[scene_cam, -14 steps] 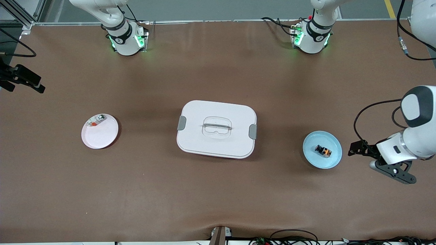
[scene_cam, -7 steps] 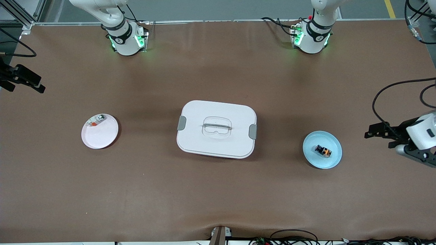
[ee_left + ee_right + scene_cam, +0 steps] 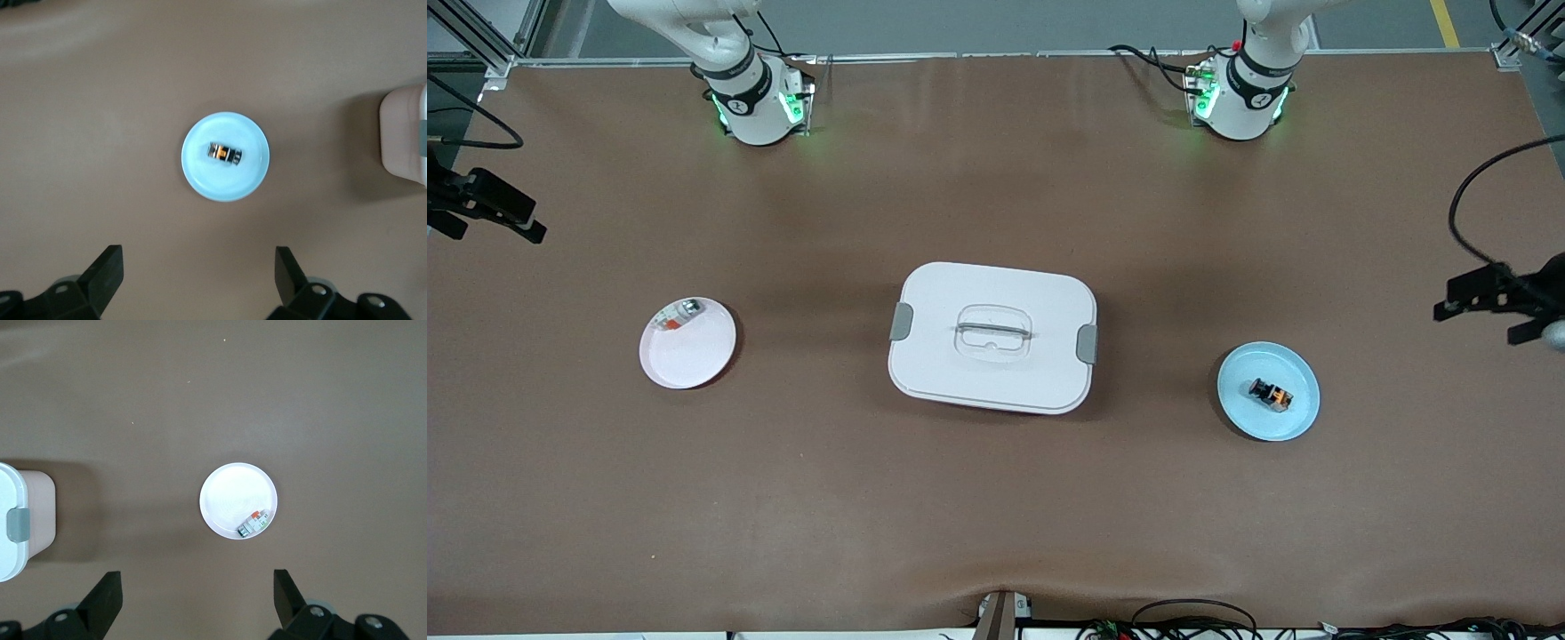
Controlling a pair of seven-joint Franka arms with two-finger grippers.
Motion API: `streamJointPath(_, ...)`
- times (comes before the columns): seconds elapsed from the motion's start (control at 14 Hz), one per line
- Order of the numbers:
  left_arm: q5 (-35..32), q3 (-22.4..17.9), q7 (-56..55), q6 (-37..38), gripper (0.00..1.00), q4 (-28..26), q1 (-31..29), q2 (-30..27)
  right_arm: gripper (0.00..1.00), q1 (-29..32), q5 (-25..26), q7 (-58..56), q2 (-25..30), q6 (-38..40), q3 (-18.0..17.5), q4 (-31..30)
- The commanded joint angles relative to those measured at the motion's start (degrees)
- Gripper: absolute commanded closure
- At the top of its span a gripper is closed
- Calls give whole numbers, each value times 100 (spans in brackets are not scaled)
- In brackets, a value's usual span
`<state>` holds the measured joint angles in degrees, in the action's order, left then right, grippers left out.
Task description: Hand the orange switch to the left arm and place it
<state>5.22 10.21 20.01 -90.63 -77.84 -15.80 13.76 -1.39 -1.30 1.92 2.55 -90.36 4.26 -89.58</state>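
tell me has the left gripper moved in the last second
Yes. In the front view the left gripper, open, has drawn away from the blue plate toward the left arm's table end, now higher in that view.

My brown table [image 3: 996, 498] carries three things: the white box [image 3: 992, 337] at its middle, a pink plate [image 3: 694, 351] toward my right arm's end, and a blue plate [image 3: 1294, 418] toward my left arm's end.

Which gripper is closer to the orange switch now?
The left gripper, open, is high above the blue plate holding the orange switch. The right gripper, open, is above the pink plate, with the box between.
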Motion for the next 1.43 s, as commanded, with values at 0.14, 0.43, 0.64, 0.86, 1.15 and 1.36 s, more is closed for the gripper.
streamJointPath(0.14, 75, -704, -979, 406, 0, -371, 595, -619, 0, 87, 77, -51, -53, 89, -84, 125)
streamJointPath(0.43, -493, -1074, -1866, 406, 0, -627, 1525, -874, 0, 87, 77, -51, -53, 89, -84, 125)
streamJointPath(0.64, -654, -1038, -1984, 450, 0, -793, 1606, -997, 0, 87, 68, -51, -53, 89, -84, 125)
streamJointPath(0.86, -602, -1039, -2018, 476, 0, -750, 1588, -928, 0, 78, 68, -51, -53, 89, -84, 125)
streamJointPath(1.15, -550, -1091, -1975, 748, 0, -627, 1449, -866, 0, 78, 68, -51, -61, 89, -84, 125)
streamJointPath(1.36, -504, -1082, -1983, 749, 0, -592, 1307, -831, 0, 78, 77, -51, -53, 89, -84, 125)
